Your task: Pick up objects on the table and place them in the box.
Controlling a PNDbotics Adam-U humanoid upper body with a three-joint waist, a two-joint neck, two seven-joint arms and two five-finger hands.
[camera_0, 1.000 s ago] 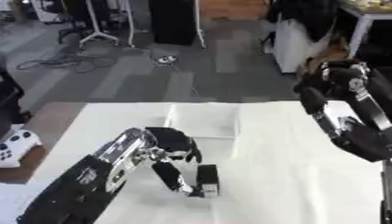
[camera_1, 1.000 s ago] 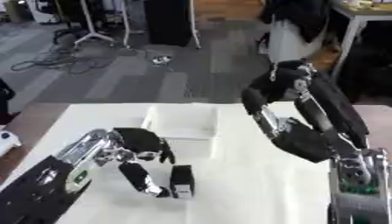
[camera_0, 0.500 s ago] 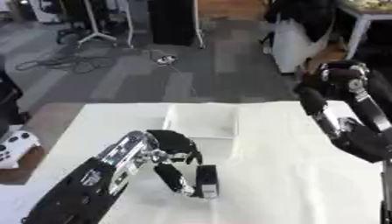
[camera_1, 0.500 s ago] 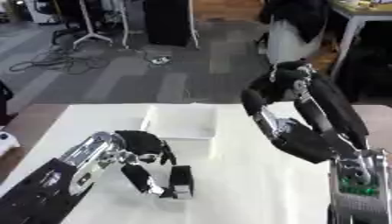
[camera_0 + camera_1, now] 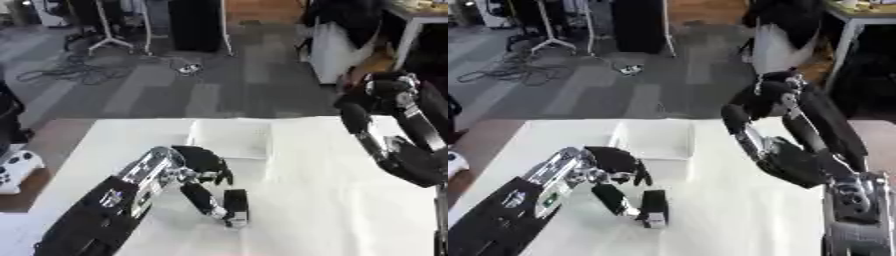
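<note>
A white box (image 5: 229,139) sits on the white bench (image 5: 332,200), near the far edge. The box is open on top, and nothing can be seen inside it. Just in front of the box, closer to the robot, is a small black block (image 5: 235,205) with a bit of white at its near end. It stands on the bench, well outside the box. The left robot hand (image 5: 203,172) reaches down beside it. One long finger stretches down along the left side of the black block and touches it near the bottom, and the other fingers are curled up above; it is hard to tell if the block is really being grasped. The right arm (image 5: 789,145) is bent and raised high on the right side, above the bench. The right robot hand can be seen there, but how far it is open or closed cannot be told.
</note>
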